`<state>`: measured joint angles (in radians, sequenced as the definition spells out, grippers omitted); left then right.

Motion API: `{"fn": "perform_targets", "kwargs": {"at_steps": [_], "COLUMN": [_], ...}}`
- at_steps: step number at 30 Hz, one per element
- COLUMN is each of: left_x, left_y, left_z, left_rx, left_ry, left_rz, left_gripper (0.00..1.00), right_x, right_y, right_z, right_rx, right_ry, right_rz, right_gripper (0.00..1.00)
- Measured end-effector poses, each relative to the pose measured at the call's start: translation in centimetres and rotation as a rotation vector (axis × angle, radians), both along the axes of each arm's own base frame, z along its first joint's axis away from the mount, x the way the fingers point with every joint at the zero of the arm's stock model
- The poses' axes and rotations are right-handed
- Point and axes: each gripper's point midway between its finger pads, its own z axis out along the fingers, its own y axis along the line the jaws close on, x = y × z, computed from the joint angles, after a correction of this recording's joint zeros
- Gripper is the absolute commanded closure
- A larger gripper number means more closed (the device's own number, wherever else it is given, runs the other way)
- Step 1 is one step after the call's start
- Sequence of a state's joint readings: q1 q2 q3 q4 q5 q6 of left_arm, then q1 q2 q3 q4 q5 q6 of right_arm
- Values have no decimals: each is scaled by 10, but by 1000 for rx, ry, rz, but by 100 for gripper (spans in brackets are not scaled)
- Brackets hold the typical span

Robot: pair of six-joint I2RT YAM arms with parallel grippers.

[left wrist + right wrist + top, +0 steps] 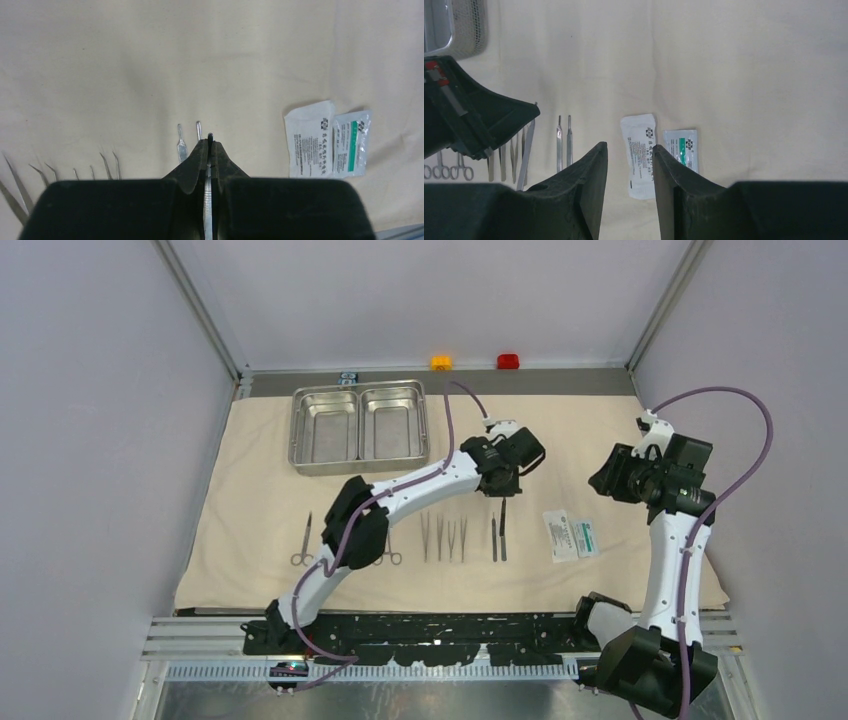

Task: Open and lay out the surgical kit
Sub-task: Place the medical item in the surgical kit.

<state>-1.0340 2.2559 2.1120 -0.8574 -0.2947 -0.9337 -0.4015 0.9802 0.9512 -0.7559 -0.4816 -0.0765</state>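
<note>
The left gripper has its jaws pressed shut on a thin flat steel tool, which runs lengthwise between the fingers. In the right wrist view the tool hangs slanted below that gripper. Under it lies the spread beige cloth. Just past the jaw tips, slightly left, two slim straight tools lie side by side on the cloth. Farther left of the jaws is a row of tweezers. To the right of the jaws a white packet rests flat, touching or slightly overlapping a green-striped packet.

The right gripper hovers over the cloth with its jaws partly apart and nothing between them. The white packet shows through the gap, with the green-striped one just right of the right-hand finger. Left of these jaws lie the two straight tools, then the left gripper.

From above, the steel two-compartment tray sits on the far part of the cloth, well left of both grippers. Ring-handled forceps lie at the left end of the row.
</note>
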Motion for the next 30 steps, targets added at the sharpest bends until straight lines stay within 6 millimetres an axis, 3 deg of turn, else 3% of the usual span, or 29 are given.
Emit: {"fn": "perform_targets", "kwargs": {"at_steps": [6,17,30], "left_x": [0,-8,-18], "left_y": [-8,-38,-38], "left_z": [-31,-33,-67], "left_rx": [40,-13,36], "left_ry": [44,48,78], "left_rz": [46,73,117], "left_gripper": [100,100,100], "right_x": [-4,-7,-8], "right_y": [-6,-5,-4], "right_z": [-6,-14,-15], "right_rx": [9,37,48], "right_ry": [15,36,35], "right_rz": [-27,-27,-20], "right_gripper": [56,56,56]}}
